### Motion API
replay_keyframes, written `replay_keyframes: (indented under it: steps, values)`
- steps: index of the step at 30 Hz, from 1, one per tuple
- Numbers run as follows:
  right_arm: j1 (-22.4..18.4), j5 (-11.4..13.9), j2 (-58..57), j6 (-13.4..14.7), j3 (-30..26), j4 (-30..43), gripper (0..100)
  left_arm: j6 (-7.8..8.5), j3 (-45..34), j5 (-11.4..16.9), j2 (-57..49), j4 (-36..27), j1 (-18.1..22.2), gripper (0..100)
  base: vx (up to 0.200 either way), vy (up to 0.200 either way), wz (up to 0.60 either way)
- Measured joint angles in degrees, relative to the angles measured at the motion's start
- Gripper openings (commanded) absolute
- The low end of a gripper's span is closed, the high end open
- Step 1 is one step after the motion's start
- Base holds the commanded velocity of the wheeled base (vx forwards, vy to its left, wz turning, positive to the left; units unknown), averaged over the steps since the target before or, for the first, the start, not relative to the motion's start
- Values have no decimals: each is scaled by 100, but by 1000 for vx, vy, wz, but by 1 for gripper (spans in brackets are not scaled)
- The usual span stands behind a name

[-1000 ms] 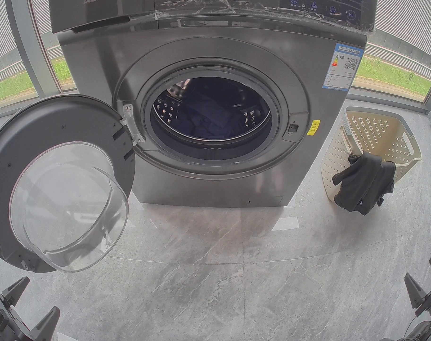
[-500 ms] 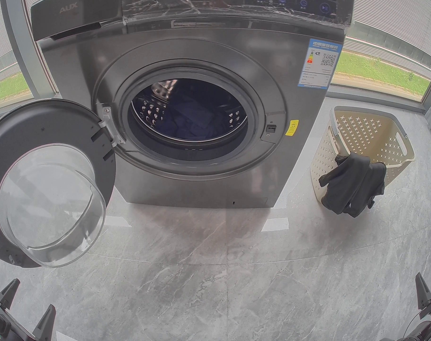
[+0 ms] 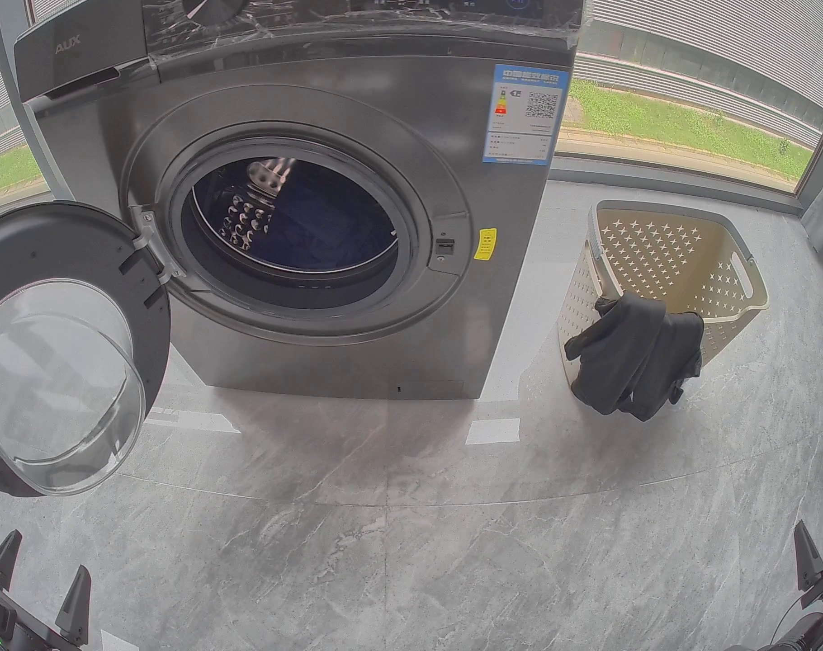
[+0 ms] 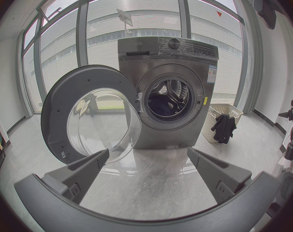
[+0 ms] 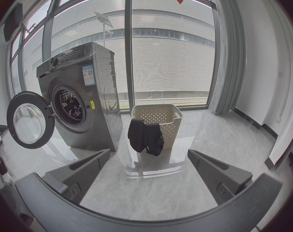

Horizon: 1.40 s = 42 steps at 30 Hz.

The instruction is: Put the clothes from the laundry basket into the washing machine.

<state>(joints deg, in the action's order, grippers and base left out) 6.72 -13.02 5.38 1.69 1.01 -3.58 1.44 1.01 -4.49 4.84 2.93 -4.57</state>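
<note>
Laundry basket (image 3: 742,255) right of washing machine (image 3: 484,255); garment (image 3: 636,354) over rim.

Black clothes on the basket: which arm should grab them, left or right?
Probably the right. The black garment hangs over the laundry basket rim on the robot's right side, and the open right gripper faces it directly. The left gripper faces the washing machine door instead.

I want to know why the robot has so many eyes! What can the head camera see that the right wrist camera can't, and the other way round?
Head view extra: it looks straight into the drum, where dark blue cloth lies.
Right wrist view extra: the side of the washing machine and a grey curtain.
Both share: the washing machine, its open door, the laundry basket and the black garment draped over its rim.
</note>
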Motion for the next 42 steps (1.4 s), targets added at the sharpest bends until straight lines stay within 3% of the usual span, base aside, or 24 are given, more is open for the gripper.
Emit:
replay_keyframes:
  steps: [4, 7, 12, 15, 22, 26, 42]
  values:
    - [-101, 20, -6, -229, 0, 11, 100, -60, 0, 41, -49, -9, 177, 100, 0, 0, 0]
    - [-322, 154, -65, -293, 0, 26, 100, -55, 0, 224, -154, -107, 343, 100, 0, 0, 0]
    - [-581, 686, -284, -205, 0, 46, 100, -51, 0, 492, -308, -333, 430, 100, 0, 0, 0]
    - [-656, 798, -367, -68, 0, 59, 100, -79, 0, 560, -357, -325, 447, 100, 0, 0, 0]
    - [-705, 1562, -436, -212, 0, 379, 100, -100, 0, 572, -396, -319, 457, 100, 0, -114, 0]
    - [-709, 1449, -452, -273, 0, 421, 100, -106, 0, 566, -405, -319, 457, 100, 0, -200, 0]
    - [-705, 1421, -461, -273, 0, 336, 100, -111, 0, 566, -407, -317, 450, 100, 0, -200, 0]
